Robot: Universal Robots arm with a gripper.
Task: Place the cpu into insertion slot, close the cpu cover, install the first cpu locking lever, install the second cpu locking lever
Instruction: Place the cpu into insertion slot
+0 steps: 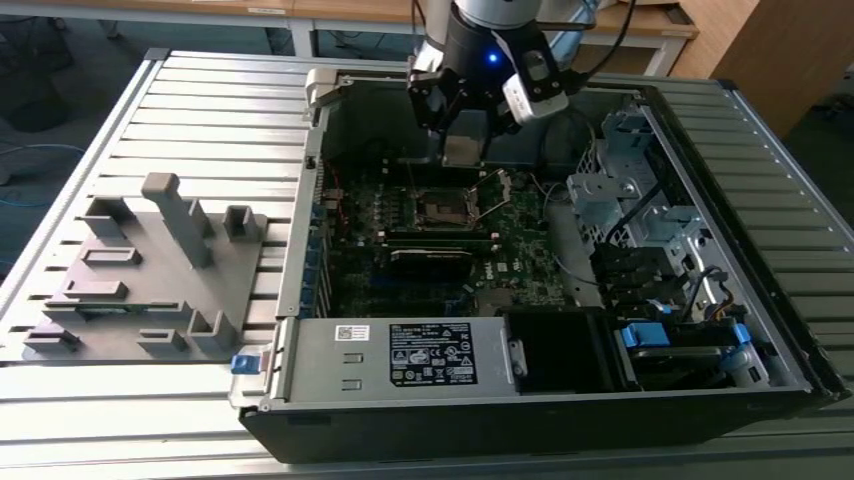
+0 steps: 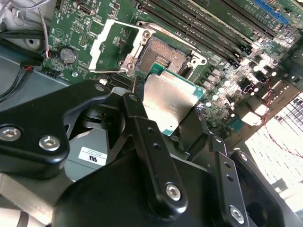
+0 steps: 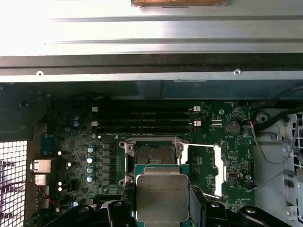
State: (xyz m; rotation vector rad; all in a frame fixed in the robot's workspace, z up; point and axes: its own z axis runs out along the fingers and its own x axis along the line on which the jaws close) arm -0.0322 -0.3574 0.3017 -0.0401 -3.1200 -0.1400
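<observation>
One step in hand: the first, we judge. The cpu (image 3: 162,196) is not yet in the insertion slot (image 3: 154,157), and no cover or lever work is done.
Exterior view's left: a grey fixture block (image 1: 147,270) lies on the slatted table (image 1: 200,100), well apart from the open computer case (image 1: 534,425).
Centre of the exterior view: the slot lies bare on the green board, its dark centre uncovered.
Upper centre of the exterior view: the gripper (image 1: 462,152) hangs above the board, its fingers (image 3: 120,213) clamped on opposite edges of the chip.
Chip: held metal face up, near the slot but apart from it.
Exterior view's right of the slot: the cpu cover (image 3: 218,168) stands swung open, clear of the socket.
What placing calls for: in our judgement, squaring the chip over the socket, keeping it level, a gentle descent, and no contact with the raised cover.
</observation>
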